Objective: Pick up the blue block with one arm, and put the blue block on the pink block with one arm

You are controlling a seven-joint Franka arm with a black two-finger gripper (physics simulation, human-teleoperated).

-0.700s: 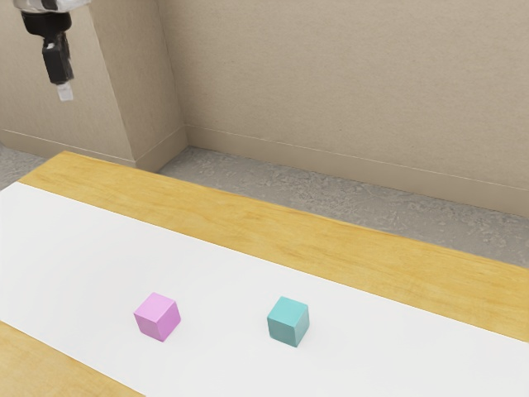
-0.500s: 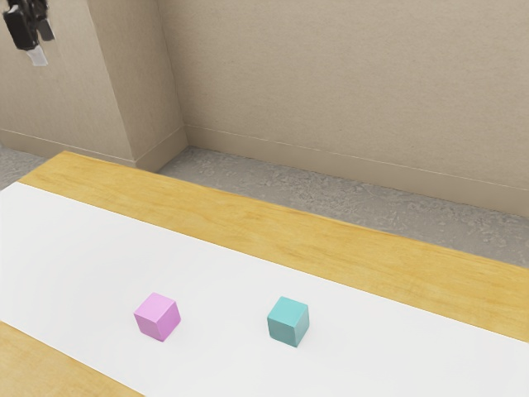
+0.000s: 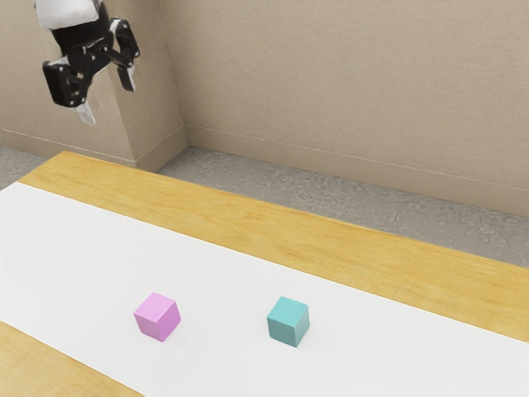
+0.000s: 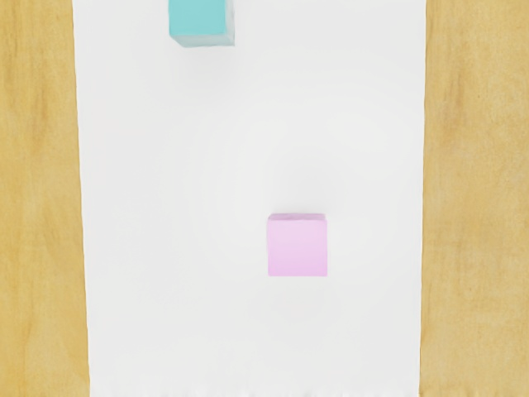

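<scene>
Trainee: What state is the gripper (image 3: pixel 107 96) in?

Instructor: It hangs high over the table (image 3: pixel 347 248), near the exterior view's upper left and well apart from both blocks. Its two fingers stand wide apart and nothing lies between them.

Trainee: Where is the blue block (image 3: pixel 288 321)?

Instructor: It rests on the white sheet (image 3: pixel 74 248), to the exterior view's right of the pink block (image 3: pixel 157 316). The two blocks do not touch, and bare sheet lies between them. In the wrist view the pink block (image 4: pixel 297 245) sits near the middle and the blue block (image 4: pixel 201 21) is cut off by the edge. The hand therefore appears to be more nearly over the pink block than over the blue one.

Trainee: Which step is in hand?

Instructor: By judgement, the approach, since nothing is grasped yet. Recommended procedure:
1. Carry the hand across until the blue block sits centred beneath it.
2. Turn the wrist so that the fingers face two opposite flat sides, not corners.
3. Keep the fingers wide during the descent.
4. Descend straight down and stop before the fingertips meet the sheet.
5. Close on the middle of the two sides.

Trainee: What could go wrong?

Instructor: An off-centre closure may twist or push the block, and a slanted descent may nudge the pink block out of place
</scene>
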